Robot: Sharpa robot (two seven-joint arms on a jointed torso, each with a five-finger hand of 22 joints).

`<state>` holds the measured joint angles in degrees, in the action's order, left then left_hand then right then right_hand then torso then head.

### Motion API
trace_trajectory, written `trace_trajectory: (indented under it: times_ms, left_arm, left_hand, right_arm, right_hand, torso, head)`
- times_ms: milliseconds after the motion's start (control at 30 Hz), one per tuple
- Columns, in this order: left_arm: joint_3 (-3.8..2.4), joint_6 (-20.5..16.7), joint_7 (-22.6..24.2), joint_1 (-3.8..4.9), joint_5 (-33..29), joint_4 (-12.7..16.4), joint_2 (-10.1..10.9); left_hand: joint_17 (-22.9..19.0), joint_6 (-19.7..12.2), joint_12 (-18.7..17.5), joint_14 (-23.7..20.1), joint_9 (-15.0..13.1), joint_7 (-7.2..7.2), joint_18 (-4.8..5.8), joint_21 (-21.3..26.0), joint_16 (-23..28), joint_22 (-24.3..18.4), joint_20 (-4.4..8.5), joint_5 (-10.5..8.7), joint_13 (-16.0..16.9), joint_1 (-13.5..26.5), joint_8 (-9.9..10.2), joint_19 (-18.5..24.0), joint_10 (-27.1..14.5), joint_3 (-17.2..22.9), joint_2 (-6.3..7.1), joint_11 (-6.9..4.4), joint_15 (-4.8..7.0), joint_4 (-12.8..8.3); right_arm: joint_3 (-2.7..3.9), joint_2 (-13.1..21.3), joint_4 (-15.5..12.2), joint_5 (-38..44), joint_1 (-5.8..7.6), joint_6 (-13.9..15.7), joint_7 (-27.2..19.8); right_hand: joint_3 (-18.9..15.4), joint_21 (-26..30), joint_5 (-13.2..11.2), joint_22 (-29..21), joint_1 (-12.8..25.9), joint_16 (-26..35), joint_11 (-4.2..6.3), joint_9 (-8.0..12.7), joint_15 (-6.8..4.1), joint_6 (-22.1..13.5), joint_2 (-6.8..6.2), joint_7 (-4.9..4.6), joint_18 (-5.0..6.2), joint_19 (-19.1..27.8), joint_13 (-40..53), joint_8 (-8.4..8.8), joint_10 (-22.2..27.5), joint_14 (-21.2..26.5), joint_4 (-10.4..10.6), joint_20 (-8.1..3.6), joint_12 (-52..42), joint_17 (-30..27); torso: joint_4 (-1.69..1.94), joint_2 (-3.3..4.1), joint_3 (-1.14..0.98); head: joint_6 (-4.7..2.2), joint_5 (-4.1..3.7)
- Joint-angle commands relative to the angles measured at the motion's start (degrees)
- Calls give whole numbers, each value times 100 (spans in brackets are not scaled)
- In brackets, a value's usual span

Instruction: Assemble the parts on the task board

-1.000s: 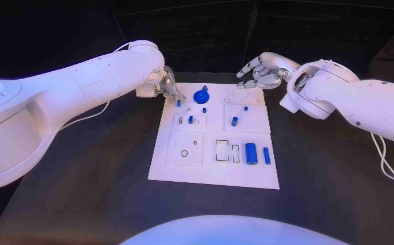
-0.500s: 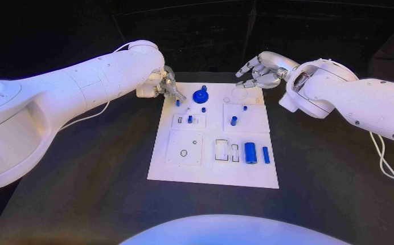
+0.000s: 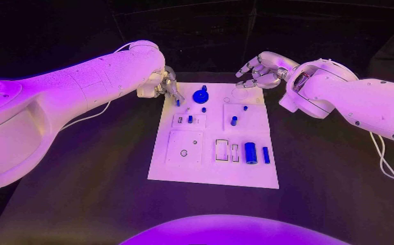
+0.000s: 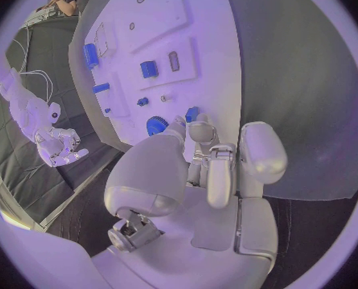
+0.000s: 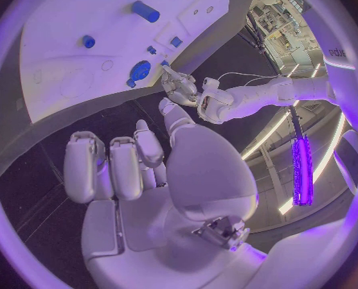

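**Both hands hovering at the far end of the board**

The flat white rectangular task board is lying in the middle of the black table, its long side running away from the robot. Small blue parts are sitting across it: a round blue knob-like piece near the far edge, a short blue peg in the right-hand panel, and a thick blue cylinder lying beside a slimmer blue bar at the near right. Outlined recesses are showing beside them.

The silver left hand is hanging over the board's far left corner, fingers pointing down and drawn close together at a small blue pin. The left wrist view is showing the fingertips right at that blue piece, but I cannot tell whether they are actually pinching it or only touching.

The silver right hand is hovering just beyond the far right corner, fingers curled loosely and apart, holding nothing. From its wrist camera the fingers are standing clear of the board, with the left hand visible across it near the knob.

Nothing is standing between either hand and the parts.
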<state>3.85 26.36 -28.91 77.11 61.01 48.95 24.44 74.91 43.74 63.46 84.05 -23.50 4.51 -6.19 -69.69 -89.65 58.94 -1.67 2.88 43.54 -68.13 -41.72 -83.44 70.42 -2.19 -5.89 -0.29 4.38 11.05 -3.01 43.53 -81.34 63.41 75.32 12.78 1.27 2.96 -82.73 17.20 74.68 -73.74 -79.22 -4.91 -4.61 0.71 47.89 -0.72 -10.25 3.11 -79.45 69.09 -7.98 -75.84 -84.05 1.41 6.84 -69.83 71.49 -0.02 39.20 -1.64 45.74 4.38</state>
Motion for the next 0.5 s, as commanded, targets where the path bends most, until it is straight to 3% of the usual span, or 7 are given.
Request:
trace_trajectory:
  times_ms: [33, 500]
  left_arm:
    - [-3, 136, 53, 6, 29, -9, -12]
    - [-2, 162, 25, 0, 28, -25, -32]
  left_hand:
    - [1509, 41, 34, 595, 10, 5, 53, -39, -35, 7, -38, -11, -5, -45, 22, -7, -15, 3, -1, 34, -52, -44]
    - [1509, 43, 34, 595, 22, 11, 53, -40, -35, 9, -40, -12, -11, -44, 29, -7, -17, -27, 32, 39, -56, -72]
  right_arm:
    - [5, 1, -7, 18, 11, -19, -49]
    - [5, 10, 1, 18, 11, -7, -55]
  right_hand:
    - [-27, 31, 36, 1, 9, 12, 24, -4, -49, -12, 45, 36, 38, 9, 4, -35, 3, -210, -10, -26, 7, 8]
    - [-26, 28, 38, 9, 6, 8, 24, -5, -50, -11, 48, 36, 37, 4, 13, -36, -4, -212, -11, -26, -1, 15]
  torso:
    - [5, 1, 1]
    - [1, 1, -2]
  head:
    - [6, 3]
    - [6, 2]
